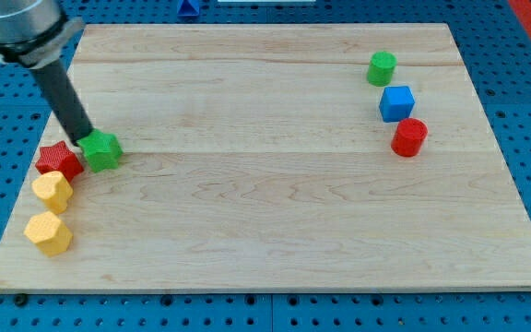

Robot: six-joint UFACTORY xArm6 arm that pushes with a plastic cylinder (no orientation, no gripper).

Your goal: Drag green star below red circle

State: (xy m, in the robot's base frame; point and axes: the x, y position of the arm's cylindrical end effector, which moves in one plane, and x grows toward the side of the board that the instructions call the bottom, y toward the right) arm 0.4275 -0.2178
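The green star (103, 150) lies near the board's left edge, touching a red star (59, 161) on its left. My tip (85, 139) rests at the green star's upper left edge, between the two stars. The red circle (409, 137), a short cylinder, stands far off at the view's right, with bare board below it.
A blue cube (396, 102) and a green cylinder (382, 68) stand just above the red circle. Two yellow blocks (53, 191) (49, 232) lie below the red star at the left edge. The wooden board (275, 212) ends in a blue pegboard surround.
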